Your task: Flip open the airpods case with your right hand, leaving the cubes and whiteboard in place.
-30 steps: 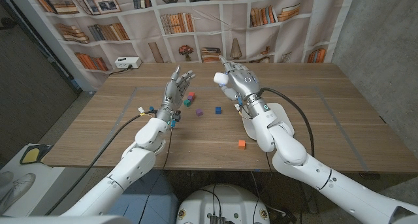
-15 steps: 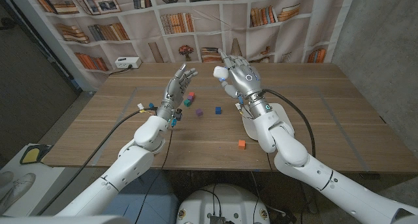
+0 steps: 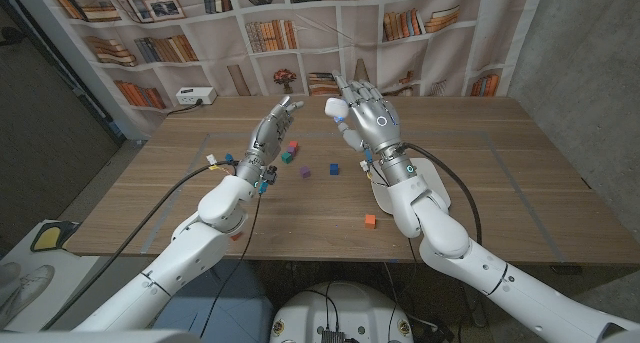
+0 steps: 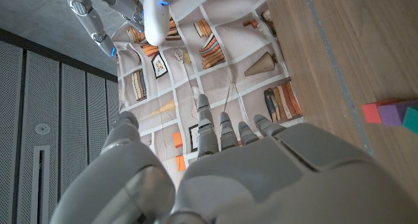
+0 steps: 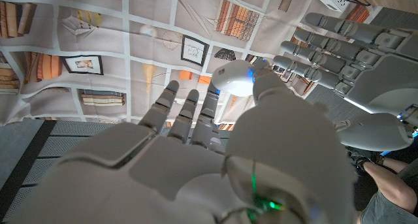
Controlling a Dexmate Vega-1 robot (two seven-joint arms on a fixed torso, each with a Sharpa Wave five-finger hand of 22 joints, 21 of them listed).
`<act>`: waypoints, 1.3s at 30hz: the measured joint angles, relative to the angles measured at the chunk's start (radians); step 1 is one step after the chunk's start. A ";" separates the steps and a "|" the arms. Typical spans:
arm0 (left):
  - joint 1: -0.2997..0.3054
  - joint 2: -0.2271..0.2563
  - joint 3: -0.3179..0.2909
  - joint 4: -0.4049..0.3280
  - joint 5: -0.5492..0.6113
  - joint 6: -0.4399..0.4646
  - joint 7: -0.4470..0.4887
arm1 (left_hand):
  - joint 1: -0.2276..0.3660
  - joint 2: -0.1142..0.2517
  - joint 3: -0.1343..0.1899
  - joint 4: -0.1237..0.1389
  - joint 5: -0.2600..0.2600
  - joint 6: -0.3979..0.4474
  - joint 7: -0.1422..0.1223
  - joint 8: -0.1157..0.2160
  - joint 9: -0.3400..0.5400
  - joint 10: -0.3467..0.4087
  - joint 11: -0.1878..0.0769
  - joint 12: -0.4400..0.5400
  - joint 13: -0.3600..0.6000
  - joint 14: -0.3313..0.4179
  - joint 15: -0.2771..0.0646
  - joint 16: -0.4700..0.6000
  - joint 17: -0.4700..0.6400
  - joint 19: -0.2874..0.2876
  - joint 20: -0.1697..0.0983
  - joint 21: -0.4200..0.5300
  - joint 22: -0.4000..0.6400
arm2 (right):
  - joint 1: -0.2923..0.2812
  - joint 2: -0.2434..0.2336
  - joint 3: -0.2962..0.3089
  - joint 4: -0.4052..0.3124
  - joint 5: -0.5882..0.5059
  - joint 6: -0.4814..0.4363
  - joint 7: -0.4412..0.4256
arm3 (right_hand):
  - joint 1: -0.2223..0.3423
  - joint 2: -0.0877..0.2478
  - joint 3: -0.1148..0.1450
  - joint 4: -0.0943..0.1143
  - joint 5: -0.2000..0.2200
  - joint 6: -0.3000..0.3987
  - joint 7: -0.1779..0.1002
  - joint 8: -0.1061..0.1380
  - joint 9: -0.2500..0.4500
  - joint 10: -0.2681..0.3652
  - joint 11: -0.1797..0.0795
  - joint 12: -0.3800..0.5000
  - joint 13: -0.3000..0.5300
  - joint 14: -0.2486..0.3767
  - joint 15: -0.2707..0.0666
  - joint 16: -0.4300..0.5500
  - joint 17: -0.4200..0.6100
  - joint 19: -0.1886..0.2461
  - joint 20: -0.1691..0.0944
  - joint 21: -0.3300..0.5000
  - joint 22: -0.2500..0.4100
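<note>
The airpods case (image 3: 336,108) sits aloft, pinched at the fingertips of the right robot hand (image 3: 365,118), well above the table (image 3: 500,173). It looks light, smooth, rigid and slippery, so the lid seam is probably the place to push with the thumb while the fingers steady the base. Beside the case, the left robot hand (image 3: 268,138) stands raised, fingers spread, holding nothing. Below the case the cubes (image 3: 290,151) lie scattered, one orange cube (image 3: 370,221) nearer the table edge; open air surrounds the case
</note>
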 measured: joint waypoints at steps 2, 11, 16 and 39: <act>0.001 0.001 -0.001 -0.002 0.002 -0.002 -0.001 | 0.028 0.009 0.012 -0.005 0.002 0.036 0.012 0.012 0.001 -0.026 0.005 0.000 -0.009 -0.021 0.004 0.000 0.000 -0.004 0.004 0.000 0.000 | -0.001 0.000 0.000 0.002 -0.001 0.001 -0.002 | 0.000 0.000 0.000 0.000 0.000 0.005 0.001 0.000 0.000 0.000 0.000 0.005 -0.004 0.005 -0.005 0.000 0.000 0.000 0.000 0.000 0.000; 0.016 0.022 -0.009 -0.035 0.021 0.000 -0.002 | 0.137 0.044 0.057 -0.014 0.016 0.150 0.035 0.043 0.004 -0.029 -0.005 0.018 -0.037 -0.023 0.006 0.008 0.000 -0.009 0.009 0.000 0.000 | -0.004 -0.003 -0.003 0.006 -0.011 0.020 -0.032 | 0.000 0.000 0.000 0.000 0.000 0.013 -0.002 0.000 0.000 0.000 0.000 0.009 -0.004 0.005 -0.005 0.000 0.000 0.005 -0.005 0.000 0.000; 0.033 0.032 -0.011 -0.088 0.090 0.049 0.062 | 0.141 0.033 0.044 -0.001 0.004 0.191 0.031 0.047 0.004 0.011 -0.023 0.038 -0.049 0.011 -0.006 0.020 0.000 0.019 0.010 0.000 0.000 | -0.008 -0.007 -0.003 0.006 -0.017 0.033 -0.045 | 0.002 -0.002 0.000 0.000 0.000 0.023 -0.002 0.000 0.000 0.005 0.005 0.009 -0.004 0.005 -0.005 0.000 0.000 0.005 -0.005 0.000 0.000; 0.046 0.063 -0.013 -0.162 0.223 0.146 0.132 | 0.150 -0.004 0.038 0.004 0.000 0.187 0.034 0.026 0.009 -0.013 -0.014 0.033 -0.067 -0.013 0.007 0.011 0.000 0.011 0.018 0.000 0.000 | -0.012 -0.018 0.004 0.000 -0.024 0.066 -0.053 | 0.018 -0.006 -0.010 -0.001 -0.004 0.038 -0.006 0.004 0.000 0.011 0.011 0.017 -0.007 0.016 -0.005 0.000 0.005 0.011 -0.011 0.000 0.000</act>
